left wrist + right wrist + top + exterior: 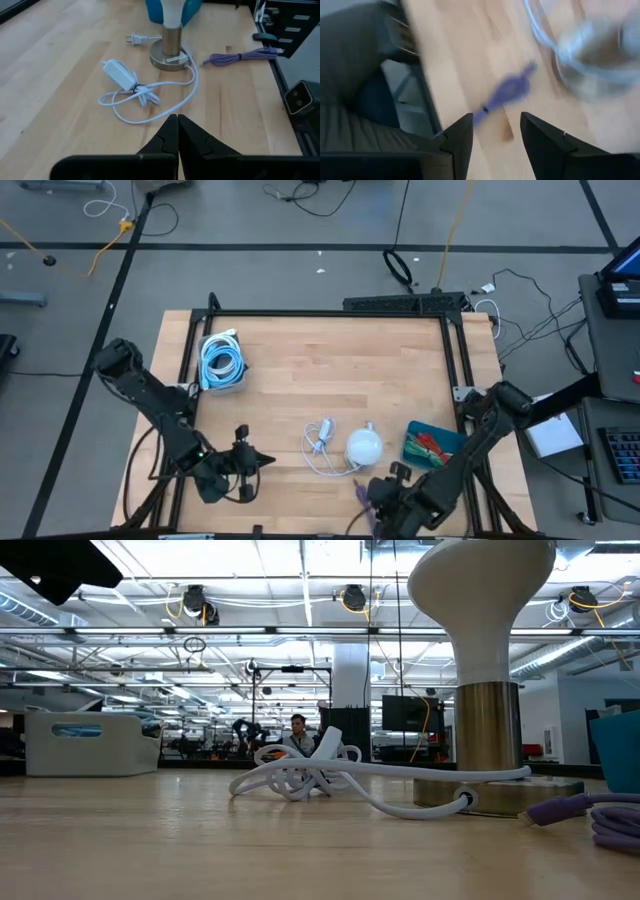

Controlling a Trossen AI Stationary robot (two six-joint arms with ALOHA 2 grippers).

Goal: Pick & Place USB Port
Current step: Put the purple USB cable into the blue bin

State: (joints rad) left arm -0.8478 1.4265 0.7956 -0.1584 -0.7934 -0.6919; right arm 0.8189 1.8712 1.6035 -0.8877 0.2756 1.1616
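Observation:
The purple USB cable lies on the wooden table near its near edge, beside the lamp; its plug end shows blurred in the right wrist view, and its loops show in the low view. My right gripper is open and is moving well above the cable, touching nothing. My left gripper is shut and waits over the near left part of the table, pointing toward the lamp.
A lamp with a white globe and metal base stands near the cable. Its white cord and adapter are strewn beside it. A teal box sits to the right, and a white bin of coiled cables at far left.

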